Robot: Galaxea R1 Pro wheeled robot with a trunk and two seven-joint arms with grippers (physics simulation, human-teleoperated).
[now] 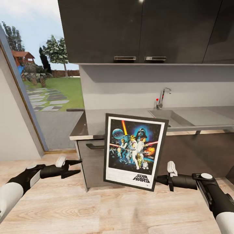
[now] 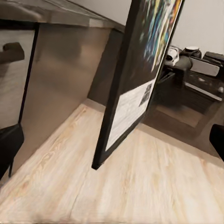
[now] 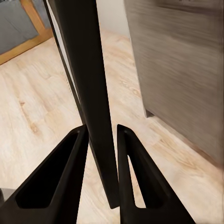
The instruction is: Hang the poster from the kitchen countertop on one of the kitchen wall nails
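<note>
Pale wood-grain floor (image 1: 97, 208) lies nearest, matte and planked, running under both arms. Behind it stands the kitchen countertop (image 1: 97, 123), a long glossy grey slab with a steel sink (image 1: 169, 118) and chrome tap (image 1: 162, 97) set into it, over grey drawers with dark bar handles; dark flat-fronted cupboards (image 1: 139, 31) hang above.

Off the counter and held up in front of the drawers is the poster (image 1: 134, 151), a flat rigid rectangle in a thin black frame, white border around a dark blue space scene, tilted slightly. It is carried by its lower right edge, probably so the printed face stays clear and the top is free to reach a nail; no nail is visible.

At that edge, the right gripper (image 3: 102, 154) has its two black tapered fingers pressed on either side of the frame, clamping it. Well apart from the poster, the left gripper (image 1: 75, 167) hangs with its pointed fingers spread and nothing between them.
</note>
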